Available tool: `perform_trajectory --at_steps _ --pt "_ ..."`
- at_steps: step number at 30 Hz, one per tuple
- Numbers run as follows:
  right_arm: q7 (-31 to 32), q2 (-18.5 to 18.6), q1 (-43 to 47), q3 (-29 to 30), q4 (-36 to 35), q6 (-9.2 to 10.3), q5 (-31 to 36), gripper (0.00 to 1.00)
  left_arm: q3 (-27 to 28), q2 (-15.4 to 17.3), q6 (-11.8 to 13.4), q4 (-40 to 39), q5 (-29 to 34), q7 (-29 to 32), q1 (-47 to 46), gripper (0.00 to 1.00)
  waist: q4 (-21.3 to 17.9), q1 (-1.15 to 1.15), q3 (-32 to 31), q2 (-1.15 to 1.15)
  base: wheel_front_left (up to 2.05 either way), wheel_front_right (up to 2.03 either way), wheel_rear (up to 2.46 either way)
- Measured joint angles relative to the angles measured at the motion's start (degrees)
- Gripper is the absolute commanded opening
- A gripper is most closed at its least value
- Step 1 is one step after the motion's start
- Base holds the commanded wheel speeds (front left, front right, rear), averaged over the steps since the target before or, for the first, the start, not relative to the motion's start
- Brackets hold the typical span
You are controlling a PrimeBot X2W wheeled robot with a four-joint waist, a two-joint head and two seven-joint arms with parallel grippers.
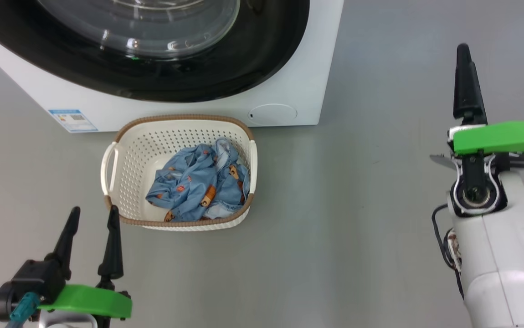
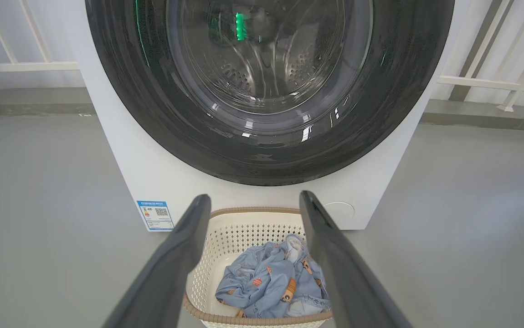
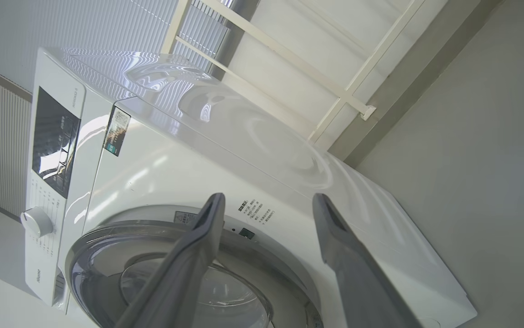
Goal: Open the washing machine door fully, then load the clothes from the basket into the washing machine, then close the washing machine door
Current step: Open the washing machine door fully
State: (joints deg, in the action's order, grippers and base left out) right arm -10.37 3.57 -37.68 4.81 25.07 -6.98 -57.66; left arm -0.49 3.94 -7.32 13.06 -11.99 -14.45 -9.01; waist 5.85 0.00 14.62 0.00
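Washing machine door [image 1: 244, 68] shut, top cropped; left pincer [image 1: 95, 208], right pincer [image 3: 267, 197] both apart.

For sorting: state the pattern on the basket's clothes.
Clothes: light blue with small orange-brown figures; best in head view.

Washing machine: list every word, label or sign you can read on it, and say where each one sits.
"Hisense": brand mark on the washing machine front, faint.
Blue energy sticker: QR code visible; print too small to read.
Corner sticker: too small to read.
Printed lines on the front: too blurred to read.
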Motion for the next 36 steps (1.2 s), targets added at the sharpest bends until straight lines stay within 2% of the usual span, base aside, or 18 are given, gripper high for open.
perform_trajectory --at_steps 1,8,16,25,36 --pt "0.73 0.02 -0.67 0.04 0.26 0.0 -1.46 0.0 -0.03 0.0 0.01 0.0 -0.14 0.0 -0.07 1.0 0.11 0.0 0.35 0.0 0.0 0.0 0.0" --pt "6.39 0.41 -5.26 1.21 2.78 0.0 -6.76 0.0 -0.68 -0.15 0.01 -0.38 -0.31 -0.01 -1.94 1.0 0.91 0.0 2.37 0.0 0.0 0.0 0.0" --pt "17.25 0.6 -11.57 2.09 6.0 0.0 -13.8 0.0 -1.27 -0.29 0.01 -0.58 -0.73 -0.01 -2.19 1.0 1.45 0.0 4.36 0.0 0.0 0.0 0.0" --pt "25.66 2.03 -19.96 2.05 9.59 0.01 -14.07 0.0 -2.08 -0.37 0.01 -1.37 -1.32 -0.01 -4.75 1.0 2.35 0.0 7.21 0.0 0.0 0.0 0.0" --pt "29.73 1.85 -31.49 5.17 16.37 0.0 -12.8 0.0 -3.63 -0.94 0.01 -3.18 -2.42 -0.01 -8.09 1.0 4.19 0.0 12.06 0.0 0.0 0.0 0.0"
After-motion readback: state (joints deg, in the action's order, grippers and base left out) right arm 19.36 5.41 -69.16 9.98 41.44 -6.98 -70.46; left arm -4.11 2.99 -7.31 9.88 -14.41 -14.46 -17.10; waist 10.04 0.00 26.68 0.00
